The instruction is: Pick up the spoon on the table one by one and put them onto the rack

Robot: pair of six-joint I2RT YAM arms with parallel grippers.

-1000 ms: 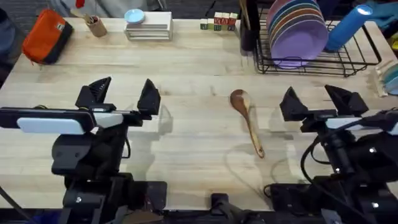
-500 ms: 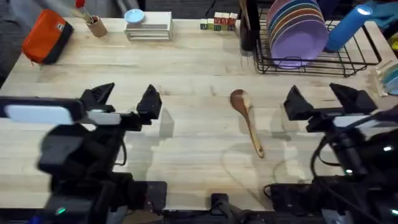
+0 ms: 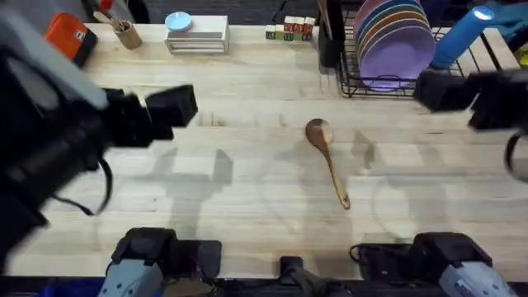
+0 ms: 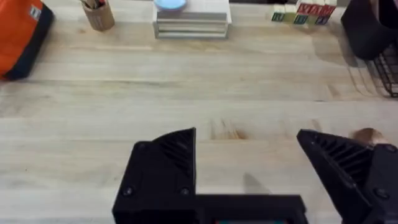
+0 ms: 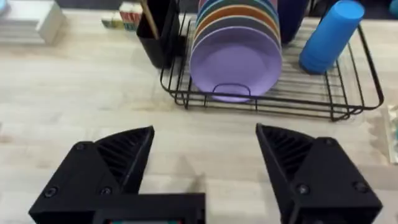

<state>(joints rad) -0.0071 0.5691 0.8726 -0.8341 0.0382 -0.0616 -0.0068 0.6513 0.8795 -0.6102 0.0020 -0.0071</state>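
The brown wooden spoon (image 3: 328, 162) lies alone on the table (image 3: 247, 190), its bowl toward the far side and its handle toward the near right; its bowl tip (image 4: 368, 135) shows in the left wrist view. The black wire rack (image 3: 429, 87) with purple, orange and teal plates stands at the far right, also the rack (image 5: 273, 104) in the right wrist view. My left gripper (image 4: 249, 168) is open and holds nothing, raised to the left of the spoon. My right gripper (image 5: 208, 158) is open and holds nothing, raised in front of the rack.
An orange pouch (image 3: 70, 35), a cup of sticks (image 3: 126, 33), a white stack with a blue bowl (image 3: 196, 35) and small blocks (image 3: 290, 30) line the far edge. A black holder (image 3: 330, 37) stands left of the rack; a blue cup (image 3: 464, 35) is at the rack's right end.
Both arms have risen toward the camera and now look large and blurred; the left swung left, the right moved toward the rack. The spoon has not moved.
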